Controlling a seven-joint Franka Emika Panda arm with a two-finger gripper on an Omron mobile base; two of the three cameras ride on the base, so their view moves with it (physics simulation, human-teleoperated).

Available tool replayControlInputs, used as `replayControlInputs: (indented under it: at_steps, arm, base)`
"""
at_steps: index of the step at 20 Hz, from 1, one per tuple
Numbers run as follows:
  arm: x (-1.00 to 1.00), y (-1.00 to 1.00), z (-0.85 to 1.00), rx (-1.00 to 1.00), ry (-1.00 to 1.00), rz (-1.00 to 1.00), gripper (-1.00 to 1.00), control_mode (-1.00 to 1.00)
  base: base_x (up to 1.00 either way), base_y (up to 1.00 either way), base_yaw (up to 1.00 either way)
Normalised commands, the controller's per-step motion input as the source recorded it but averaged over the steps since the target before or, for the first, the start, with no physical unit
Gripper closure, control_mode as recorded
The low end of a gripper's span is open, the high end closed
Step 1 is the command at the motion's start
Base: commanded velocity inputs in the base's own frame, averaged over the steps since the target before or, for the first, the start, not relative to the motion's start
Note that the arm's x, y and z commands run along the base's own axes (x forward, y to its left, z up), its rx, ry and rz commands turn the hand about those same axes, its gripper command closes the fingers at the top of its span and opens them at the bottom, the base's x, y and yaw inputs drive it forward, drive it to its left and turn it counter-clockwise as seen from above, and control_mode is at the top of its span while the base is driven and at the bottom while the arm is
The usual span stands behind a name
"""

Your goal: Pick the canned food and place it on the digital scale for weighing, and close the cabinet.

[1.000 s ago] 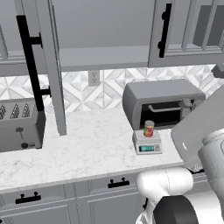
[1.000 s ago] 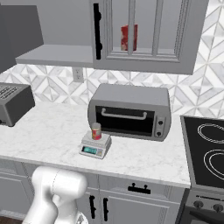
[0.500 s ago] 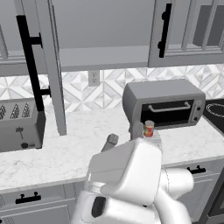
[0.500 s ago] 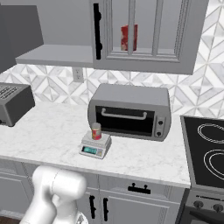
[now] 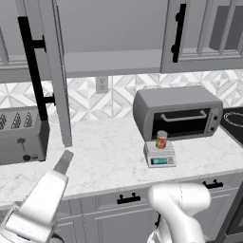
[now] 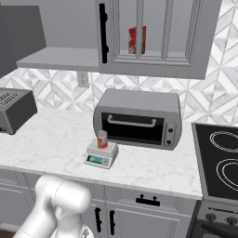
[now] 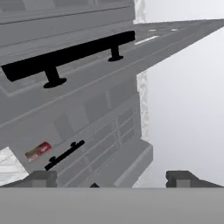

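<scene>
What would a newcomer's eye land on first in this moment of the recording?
Most likely the cabinet door standing wide open at the left of the left base view, its long black bar handle edge-on above the toaster. Next, the canned food sitting on the digital scale in front of the toaster oven. The gripper, jaws open and empty, looks up at that door's handle.

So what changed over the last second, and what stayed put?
The arm swung across the left base view from right to lower left, away from the scale. Nothing was gripped or released. The canned food stays on the digital scale, and the cabinet door remains open.
</scene>
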Motion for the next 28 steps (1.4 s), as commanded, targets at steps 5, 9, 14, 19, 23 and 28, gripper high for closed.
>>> replayControlInputs:
  at_steps: [5,9,14,19,23,28]
  arm:
    - [0.78,0.70,-0.60,-0.13,-0.03,-0.07,-1.00,-1.00]
    - [0.81,0.49,-0.69,-0.10,-0.03,-0.06,-1.00,-1.00]
    - [1.00,0.02,-0.08,-0.01,0.02,-0.04,-1.00,-1.00]
    - [1.00,0.19,-0.14,-0.03,0.11,0.00,-1.00,-1.00]
    - [0.87,-0.03,0.34,0.00,0.22,0.00,-1.00,-1.00]
    - [0.70,-0.20,0.57,0.00,0.24,0.00,-1.00,-1.00]
  base:
    - [0.00,0.00,0.00]
    - [0.00,0.00,0.00]
    - [0.00,0.00,0.00]
    - [0.00,0.00,0.00]
    - [0.00,0.00,0.00]
    - [0.00,0.00,0.00]
